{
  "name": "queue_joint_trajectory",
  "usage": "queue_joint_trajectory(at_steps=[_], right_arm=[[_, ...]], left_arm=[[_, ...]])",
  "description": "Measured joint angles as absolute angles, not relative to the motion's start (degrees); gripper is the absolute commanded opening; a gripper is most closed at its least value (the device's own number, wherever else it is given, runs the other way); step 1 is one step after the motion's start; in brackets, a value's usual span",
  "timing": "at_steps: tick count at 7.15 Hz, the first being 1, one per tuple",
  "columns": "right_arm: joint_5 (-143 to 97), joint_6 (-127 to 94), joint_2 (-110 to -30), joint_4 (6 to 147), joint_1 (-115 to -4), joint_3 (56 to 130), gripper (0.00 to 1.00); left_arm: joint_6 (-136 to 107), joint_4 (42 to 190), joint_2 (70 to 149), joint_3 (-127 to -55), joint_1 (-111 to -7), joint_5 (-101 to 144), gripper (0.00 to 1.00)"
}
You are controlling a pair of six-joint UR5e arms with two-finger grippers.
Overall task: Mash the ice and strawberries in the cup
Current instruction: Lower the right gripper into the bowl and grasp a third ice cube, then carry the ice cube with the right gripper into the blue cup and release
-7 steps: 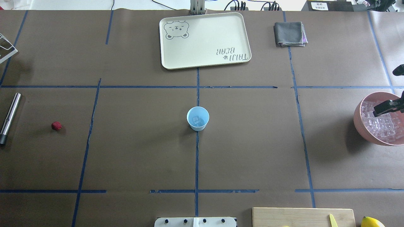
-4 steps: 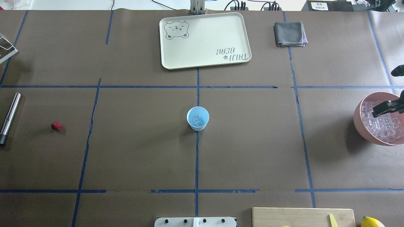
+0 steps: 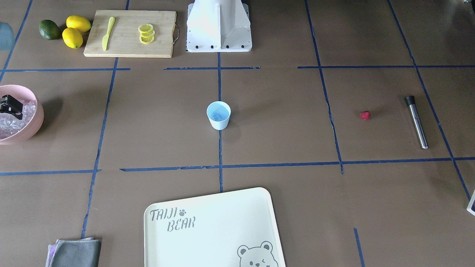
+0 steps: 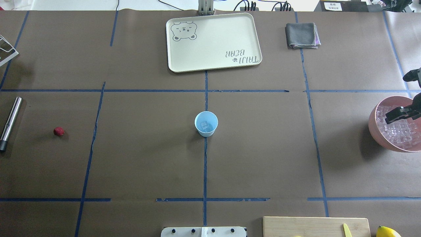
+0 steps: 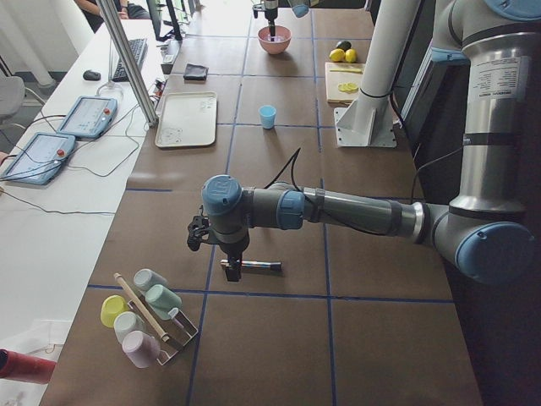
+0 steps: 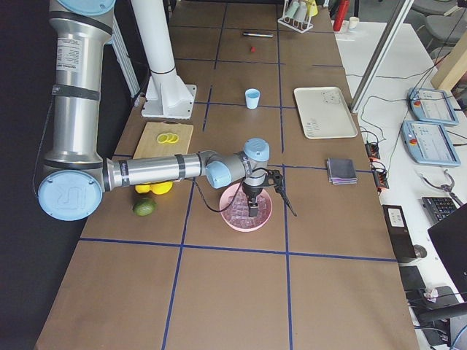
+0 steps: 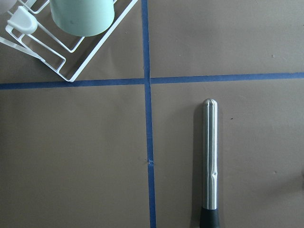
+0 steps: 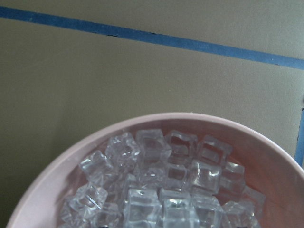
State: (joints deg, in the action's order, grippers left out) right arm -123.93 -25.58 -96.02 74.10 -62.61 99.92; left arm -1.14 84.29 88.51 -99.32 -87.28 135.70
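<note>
Overhead exterior: cup, ice cube inside, mid table — strawberry well left, near the muddler. Right gripper over pink bowl — apart; left gripper over muddler — apart or together, cannot tell.

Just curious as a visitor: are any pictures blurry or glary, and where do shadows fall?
Right wrist view: the ice glints, edges slightly soft. Left wrist view: sharp, with a bright streak along the steel rod. Overhead view: even light, a soft shadow left of the pink bowl.
</note>
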Motion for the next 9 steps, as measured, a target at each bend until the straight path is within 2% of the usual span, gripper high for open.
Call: queue_joint_trajectory(at_steps=[2,5,7,9], right_arm=[[-123.98,-25.46,-95.96,74.03,-62.69,100.33,0.02],[-124.29,-25.29,-96.66,74.08,-63.70,102.30,0.00],[-124.53,-26.18,-97.72,74.64,-64.46,107.44,0.00],[-126.08,-36.08,-97.40,74.58,-63.63,113.77,0.00]], left_arm=[[-1.14,84.29,88.51,-99.32,-87.28,135.70,1.00],[-1.14,84.29,88.51,-99.33,-87.28,135.70,1.00],[-1.14,84.29,88.48,-99.49,-87.29,135.76,1.00],[-1.14,84.29,88.43,-99.94,-87.33,135.77,1.00]])
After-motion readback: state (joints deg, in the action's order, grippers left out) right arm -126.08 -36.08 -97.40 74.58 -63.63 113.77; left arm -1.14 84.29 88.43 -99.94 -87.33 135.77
